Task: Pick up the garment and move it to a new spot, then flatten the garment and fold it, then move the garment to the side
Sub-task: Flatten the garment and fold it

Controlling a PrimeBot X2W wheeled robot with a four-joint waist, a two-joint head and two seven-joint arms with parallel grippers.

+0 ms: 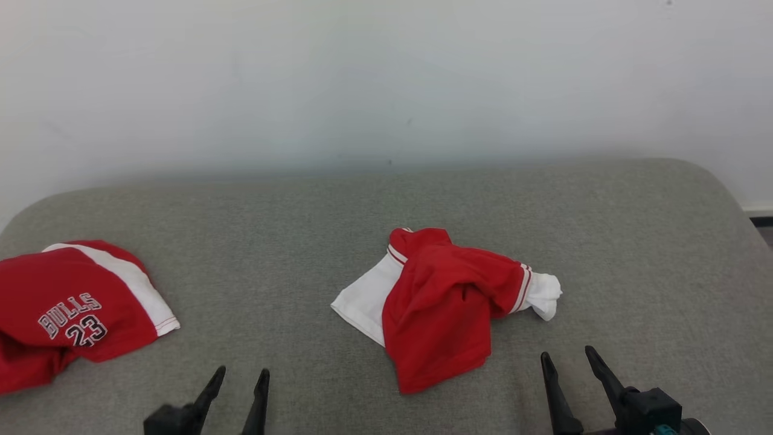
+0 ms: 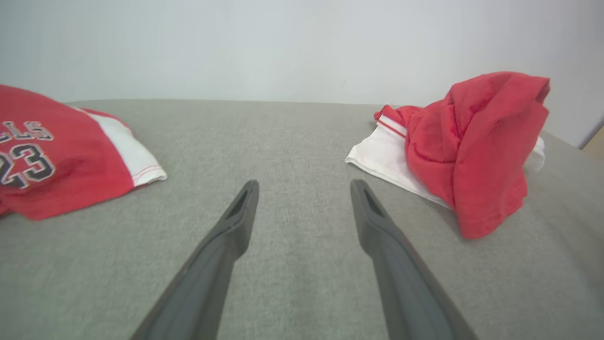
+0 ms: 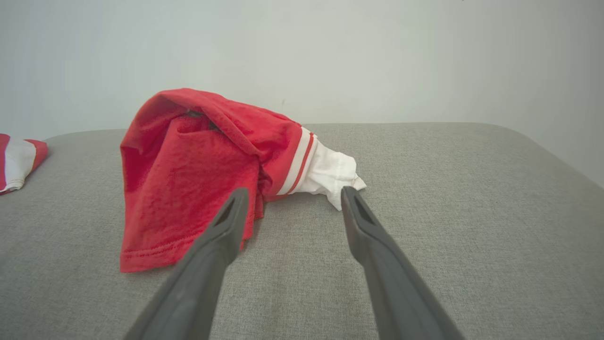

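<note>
- The left gripper (image 1: 242, 370) sits at the lower left of the head view. Its two dark fingers are spread apart with nothing between them, tips pointing up the picture over bare grey cushion (image 1: 302, 205).
- The right gripper (image 1: 567, 352) sits at the lower right, fingers likewise apart and empty. Its tips are near the garment (image 1: 441, 302), with a strip of cushion between them.
- The garment lies crumpled near the middle of the cushion, between the two grippers and a little farther from the robot. It is nearer the right gripper than the left.
- It is mostly red. A white panel spreads flat on its left side, and a white end with red stripes pokes out on its right.
- In the right wrist view the red part of the garment (image 3: 188, 179) stands up in a loose hump, and its stitched hem rests on the cushion. One finger crosses that hem in the picture; contact cannot be told from there.
- In the left wrist view the garment (image 2: 472, 151) is to the right of the open fingers, clear of them.
- A jersey (image 1: 66, 302), red with a white band and "BULLS 23" lettering, lies at the cushion's left edge, well apart from the garment.
- A plain pale wall (image 1: 386, 78) rises behind the cushion.
</note>
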